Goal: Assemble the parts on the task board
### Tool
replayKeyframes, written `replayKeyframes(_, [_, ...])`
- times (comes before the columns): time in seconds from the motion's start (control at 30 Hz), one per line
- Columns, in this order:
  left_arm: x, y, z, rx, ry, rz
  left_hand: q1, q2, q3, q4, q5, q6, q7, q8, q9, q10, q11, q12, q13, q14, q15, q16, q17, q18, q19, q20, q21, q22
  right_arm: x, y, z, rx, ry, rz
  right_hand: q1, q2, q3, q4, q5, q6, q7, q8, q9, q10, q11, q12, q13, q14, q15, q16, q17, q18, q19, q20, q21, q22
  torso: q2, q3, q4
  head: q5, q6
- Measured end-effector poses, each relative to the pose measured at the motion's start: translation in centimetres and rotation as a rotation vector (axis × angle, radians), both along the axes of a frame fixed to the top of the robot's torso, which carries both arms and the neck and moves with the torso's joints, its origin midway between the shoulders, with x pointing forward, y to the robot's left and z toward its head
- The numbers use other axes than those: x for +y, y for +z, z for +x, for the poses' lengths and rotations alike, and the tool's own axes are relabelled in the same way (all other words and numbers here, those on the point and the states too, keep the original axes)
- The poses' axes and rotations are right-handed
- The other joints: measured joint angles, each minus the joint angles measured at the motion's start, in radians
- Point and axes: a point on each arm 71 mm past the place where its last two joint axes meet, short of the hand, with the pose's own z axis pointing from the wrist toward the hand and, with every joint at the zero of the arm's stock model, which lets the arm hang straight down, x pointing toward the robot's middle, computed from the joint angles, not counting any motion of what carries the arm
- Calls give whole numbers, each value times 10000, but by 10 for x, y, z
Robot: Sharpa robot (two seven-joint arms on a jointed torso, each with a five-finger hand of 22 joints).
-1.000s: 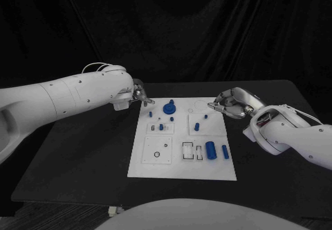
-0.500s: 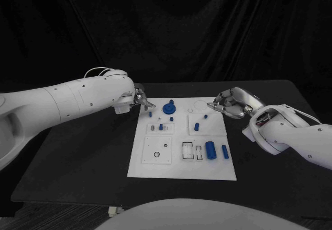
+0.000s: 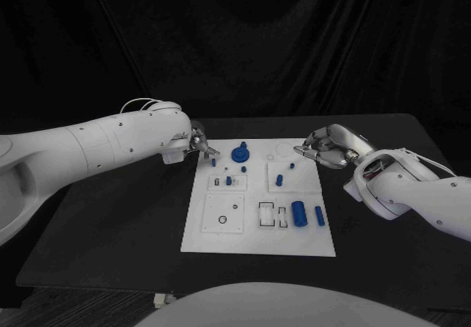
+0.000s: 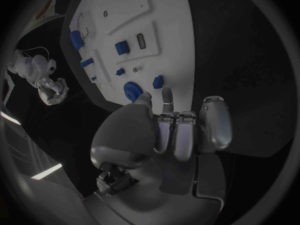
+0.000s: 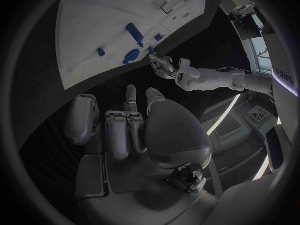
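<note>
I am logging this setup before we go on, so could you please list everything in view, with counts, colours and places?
Black table: one, under everything.
White rectangular task board: one, at the table's middle.
Small blue parts: several, on the board; two cylinders lie side by side near its right edge, a round knobbed one stands at its far end.
Black curtain: behind the table.
Left hand: one, silver, at the board's far left corner, fingers partly curled, holding nothing that I can see.
Right hand: one, silver, at the board's far right corner, fingers curled in.
</note>
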Motion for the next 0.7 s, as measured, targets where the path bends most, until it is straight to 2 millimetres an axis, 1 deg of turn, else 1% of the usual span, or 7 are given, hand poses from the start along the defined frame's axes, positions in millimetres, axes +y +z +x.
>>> replayKeyframes(0.13, [0, -1, -1, 53, -6, 17, 0, 0, 0, 0, -1, 0, 0, 0, -1, 0, 0, 0, 0, 0, 0, 0, 0, 0, -3, 3, -3, 0, 0, 0, 0, 4, -5, -6, 0, 0, 0, 0, 0, 0, 0, 0, 0, 0, 0, 0, 0, 0, 0, 0, 0, 0, 0, 0, 0, 0, 1, -1, 0, -6, 0])
replayKeyframes(0.17, [0, -2, -1, 66, -10, 20, 0, 0, 0, 0, -1, 0, 0, 0, -2, 0, 0, 0, 0, 0, 0, 0, 0, 1, -49, 50, -74, 0, 0, 0, 0, 5, -7, -8, 0, 0, 0, 0, 0, 0, 0, 0, 0, 0, 0, 0, 0, 0, 0, 0, 0, 0, 0, 0, 0, 0, 2, -1, 0, -6, 0])
replayKeyframes(0.3, [-1, -3, -1, 114, -32, 25, 0, 0, 0, 0, -1, 0, 0, 0, -3, 0, 0, -1, 0, 0, 0, 0, 0, 0, -50, 49, -77, 0, -1, 0, 1, 11, -19, -18, 0, 0, 0, 0, 1, 0, 0, 0, 0, 0, 0, 0, 0, 0, 0, 0, 0, -1, 0, 0, 0, 0, 2, -1, 0, -11, 0])
replayKeyframes(0.33, [-1, -3, -2, 131, -39, 26, -1, 0, 0, 0, -115, 0, 0, 0, -4, 1, 1, -1, 0, 0, 1, 0, 0, 1, -51, 50, -77, 0, -1, 0, 1, 13, -21, -20, 0, 0, 0, 0, 1, 0, 0, 0, 0, 0, 0, 0, 0, 0, 0, 0, 0, 0, 0, 0, 0, 0, 2, -1, 0, -12, 0])
replayKeyframes(0.37, [-1, -4, -2, 144, -46, 28, -1, 0, 0, 0, -115, 0, 0, 0, -5, 1, 1, -1, 0, 0, 1, 0, 0, 1, -52, 50, -77, 0, -1, 0, 1, 15, -22, -22, 1, 0, 0, 0, 140, 0, 0, 0, 0, 0, 0, 0, 0, 0, 0, 0, 0, -1, 0, 0, 0, 0, 2, -1, 0, -14, 0])
replayKeyframes(0.4, [-1, -4, -2, 157, -53, 28, -1, 0, 0, 0, -115, 0, 1, 0, -7, 1, 1, -1, 0, 0, 1, 0, 0, 1, -52, 51, -77, 0, -1, 0, 1, 16, -24, -24, 1, 0, 0, 0, 157, 0, 0, 0, 0, 0, 0, 0, 0, 0, 0, 0, 0, 0, 0, 0, 0, 0, 2, -1, 0, -19, 0])
replayKeyframes(0.7, [-4, -5, -3, 249, -144, 37, -1, 1, 0, 0, -115, 0, 1, 0, -8, 1, 1, -2, 0, 0, 1, 0, 0, 0, -54, 52, -78, 0, -1, -1, 1, 35, -27, -37, 1, 0, 0, 0, 154, 0, 0, 0, 0, 0, 0, 0, 0, 0, 0, 0, 0, 0, 0, 0, 0, 0, 3, -2, -1, -45, 0])
